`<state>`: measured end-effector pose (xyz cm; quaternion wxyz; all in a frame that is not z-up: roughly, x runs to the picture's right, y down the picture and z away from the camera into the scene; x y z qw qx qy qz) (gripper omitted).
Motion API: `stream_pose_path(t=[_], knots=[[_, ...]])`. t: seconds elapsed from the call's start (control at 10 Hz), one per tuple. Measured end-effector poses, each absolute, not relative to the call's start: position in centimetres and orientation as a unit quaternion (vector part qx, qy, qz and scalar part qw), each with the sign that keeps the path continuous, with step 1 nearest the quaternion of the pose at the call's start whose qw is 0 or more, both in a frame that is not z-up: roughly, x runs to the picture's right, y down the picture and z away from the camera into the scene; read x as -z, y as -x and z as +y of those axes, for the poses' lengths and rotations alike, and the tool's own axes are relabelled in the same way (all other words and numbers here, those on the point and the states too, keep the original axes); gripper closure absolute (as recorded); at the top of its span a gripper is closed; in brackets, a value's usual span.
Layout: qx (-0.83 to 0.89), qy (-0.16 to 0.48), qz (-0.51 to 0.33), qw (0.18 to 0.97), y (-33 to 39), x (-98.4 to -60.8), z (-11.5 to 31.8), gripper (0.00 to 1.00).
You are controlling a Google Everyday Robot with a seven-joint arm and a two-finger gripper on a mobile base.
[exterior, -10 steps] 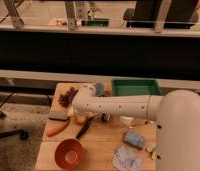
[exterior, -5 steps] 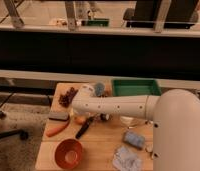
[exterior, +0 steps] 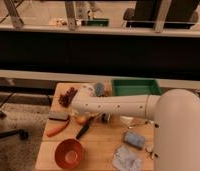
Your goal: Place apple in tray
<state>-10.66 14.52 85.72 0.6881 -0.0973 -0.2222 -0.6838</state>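
The claw (exterior: 84, 116) sits low over the left-middle of the wooden bench (exterior: 100, 146), pressed together right at the small round yellowish apple (exterior: 81, 119). The smooth white arm (exterior: 118, 105) hides whether it pinches the fruit. The shallow rectangular green plastic tray (exterior: 135, 89) lies along the far edge toward the right, well apart.

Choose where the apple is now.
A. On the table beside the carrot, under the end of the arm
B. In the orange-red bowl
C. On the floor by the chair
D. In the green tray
A: the apple sits on the table next to the carrot, with the shut gripper down at it, well apart from the green tray at the far right.
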Motion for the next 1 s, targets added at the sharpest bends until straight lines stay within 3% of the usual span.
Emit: stream_pose_path(t=[1.0], knots=[[0.615,0.130,-0.231,0.743,7.9,-80.8,7.5,1.00]])
